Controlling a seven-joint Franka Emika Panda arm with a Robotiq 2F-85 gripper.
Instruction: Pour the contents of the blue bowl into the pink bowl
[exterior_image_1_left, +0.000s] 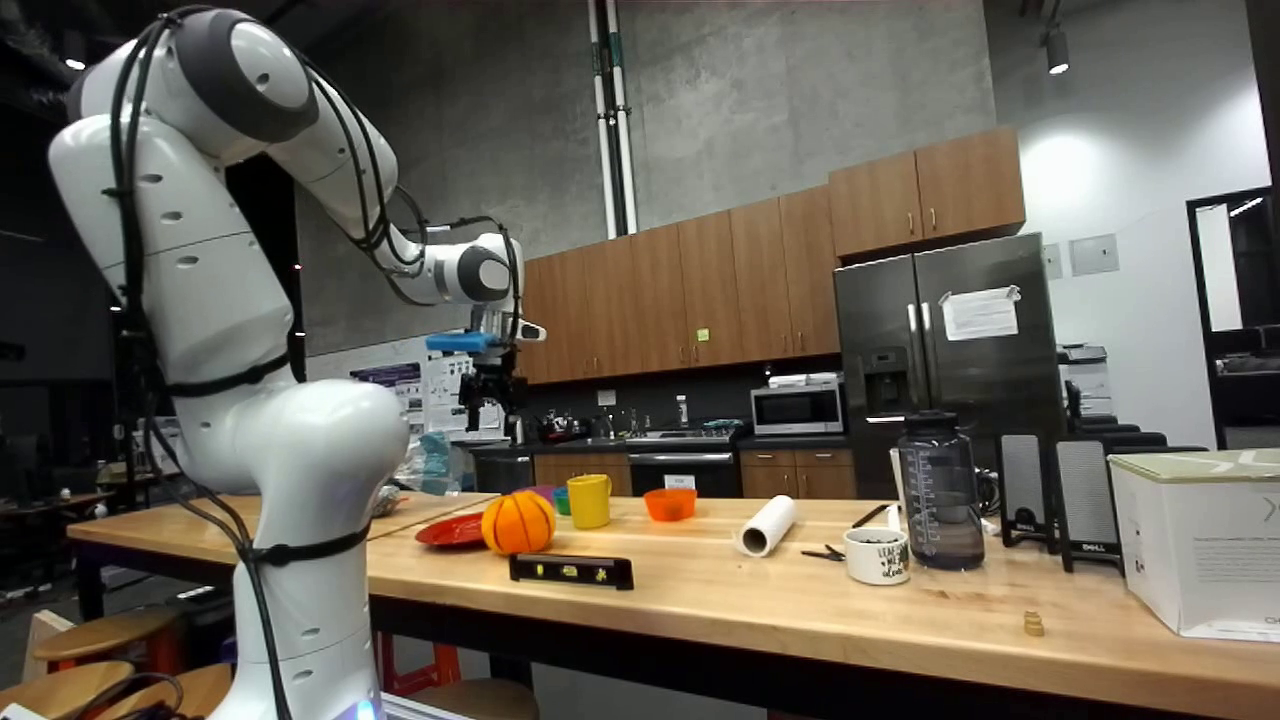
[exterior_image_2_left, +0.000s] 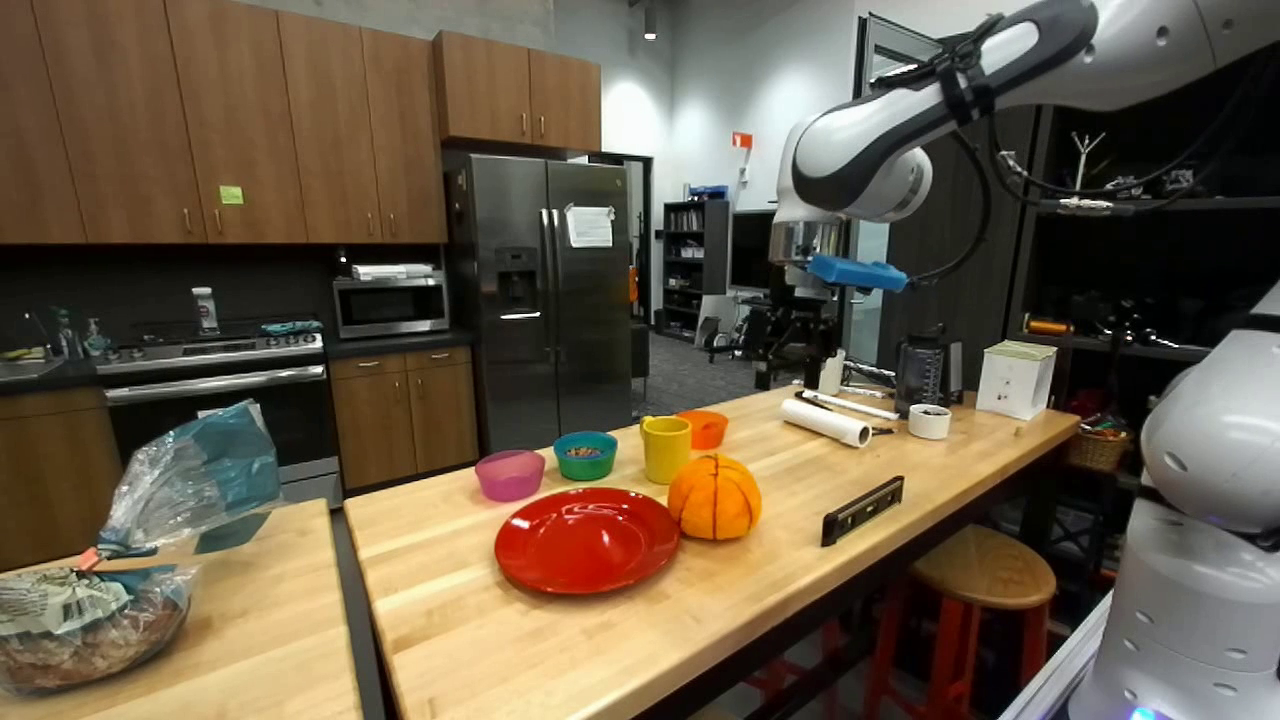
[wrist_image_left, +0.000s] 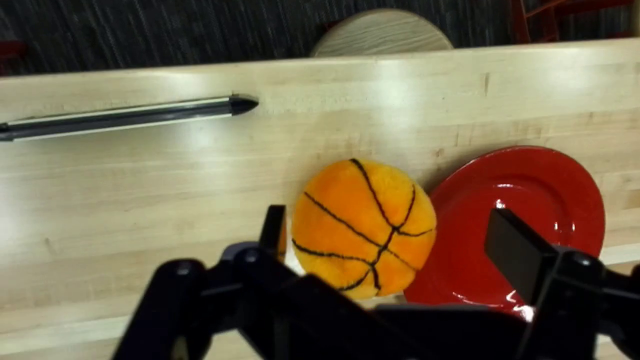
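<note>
I see the robot arm reaching out over the wooden table, its gripper hanging well above everything on it. The fingers are spread wide and have hold of nothing; seen from the wrist, an orange ball with dark lines lies below, showing between them. In an exterior view the blue bowl, nearer teal to my eye, stands upright on the table's far side, toward the left, with multicoloured bits lying inside. The pink bowl sits just to its left. To its right stands a yellow cup, and behind that, further right, an orange bowl. Nearer me lies a red plate, the ball close by its right rim; whether they touch, I can't tell. A black spirit level stands near the table's near edge, right of the ball, and a white paper roll lies on its side beyond it.
</note>
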